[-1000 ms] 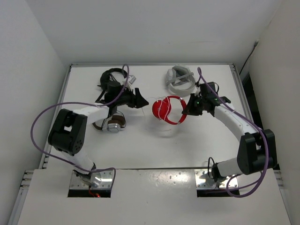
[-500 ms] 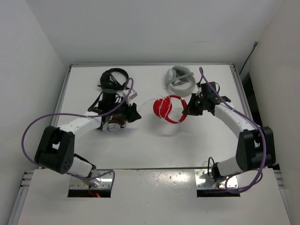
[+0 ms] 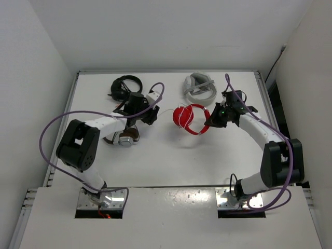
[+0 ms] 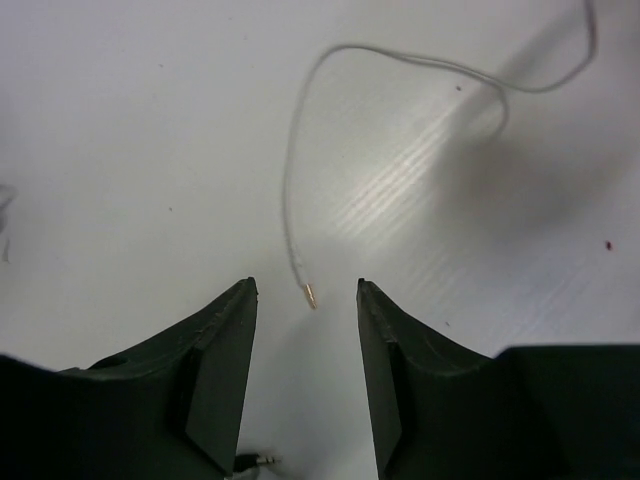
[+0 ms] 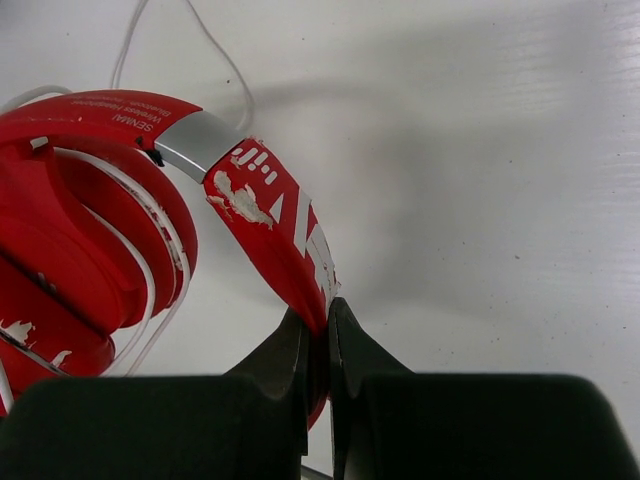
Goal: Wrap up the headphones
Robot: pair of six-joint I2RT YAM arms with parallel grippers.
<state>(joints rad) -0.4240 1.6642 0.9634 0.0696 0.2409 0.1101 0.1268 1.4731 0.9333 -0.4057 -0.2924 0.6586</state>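
The red headphones (image 3: 188, 119) are held up over the table's middle, white cable wound round the earcups. My right gripper (image 3: 208, 122) is shut on the red headband (image 5: 270, 225), which passes between its jaws in the right wrist view. The loose end of the white cable (image 4: 295, 190) curves across the table in the left wrist view, its gold plug tip (image 4: 310, 295) just ahead of and between the open fingertips of my left gripper (image 4: 305, 290). In the top view the left gripper (image 3: 151, 115) sits left of the headphones, empty.
Brown-and-silver headphones (image 3: 124, 137) lie under the left arm. Black headphones (image 3: 124, 85) lie at the back left, grey-white headphones (image 3: 198, 87) at the back right. A black jack plug (image 4: 262, 461) shows below the left fingers.
My left gripper has swung from near the red headphones back over the brown ones, then right again toward the cable end. The right gripper and headphones shifted slightly right.
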